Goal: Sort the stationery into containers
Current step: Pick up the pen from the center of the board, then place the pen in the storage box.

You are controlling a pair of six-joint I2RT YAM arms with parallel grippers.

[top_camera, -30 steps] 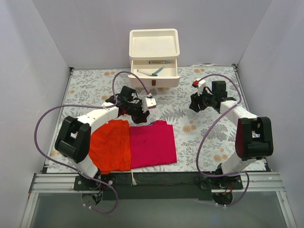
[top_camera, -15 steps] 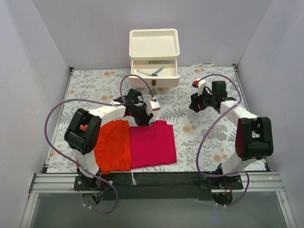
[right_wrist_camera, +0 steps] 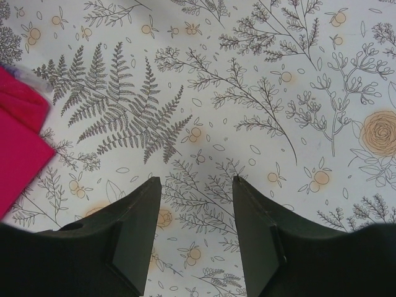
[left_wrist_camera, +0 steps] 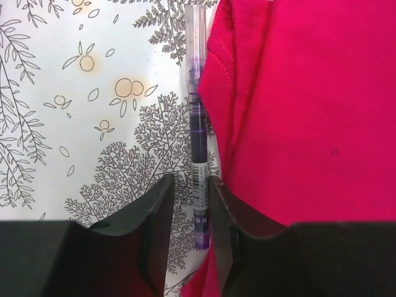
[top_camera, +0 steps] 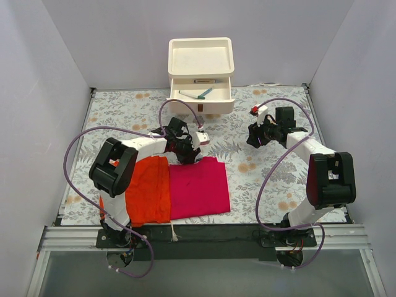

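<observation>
Within the left claw [left_wrist_camera: 190,185], a purple pen [left_wrist_camera: 197,124], out of overhead view.

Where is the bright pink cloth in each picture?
Top external: the pink cloth lies low in the middle, right of the orange cloth.
Left wrist: the pink cloth fills the right side, a purple pen along its left edge.
Right wrist: only a corner of the pink cloth, at the left edge.
Shared landmark: the flowery table cover under it in every view.
</observation>
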